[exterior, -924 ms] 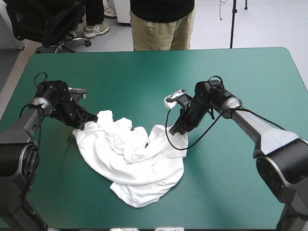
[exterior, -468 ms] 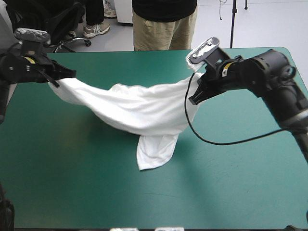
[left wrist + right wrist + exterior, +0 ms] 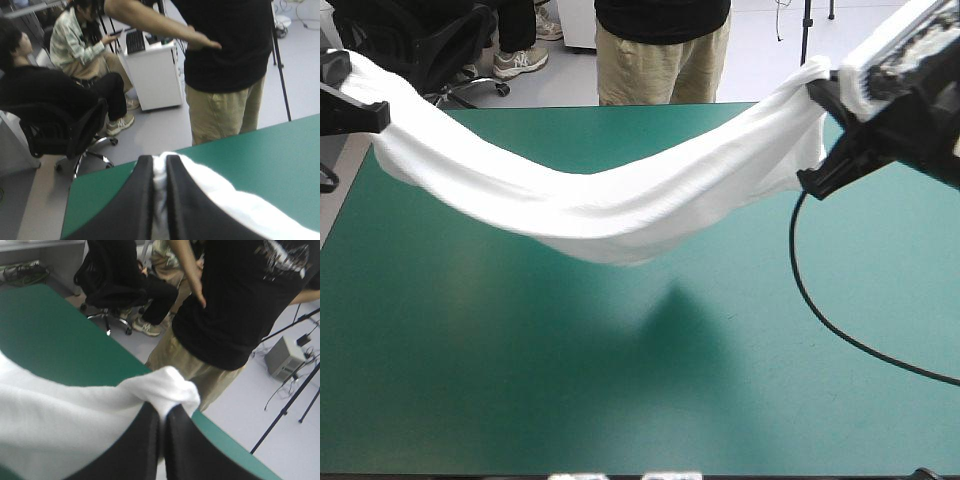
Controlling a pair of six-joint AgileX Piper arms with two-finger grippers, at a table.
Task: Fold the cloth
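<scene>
The teal-green worktop (image 3: 520, 400) now lies bare beneath the cloth. The T-shirt (image 3: 620, 205), which just before trailed a tail onto it, hangs wholly in the air. It forms a long white swag from the upper left of the high view to the upper right, sagging lowest near the centre above a soft shadow. The stretching-out looks nearly done, and laying it flat likely comes next. The fabric seems soft and matte, gathered into rope-like folds. The left claw (image 3: 159, 160) is clamped on one bunched end and the right claw (image 3: 162, 412) on the other, black fingers all but together.
</scene>
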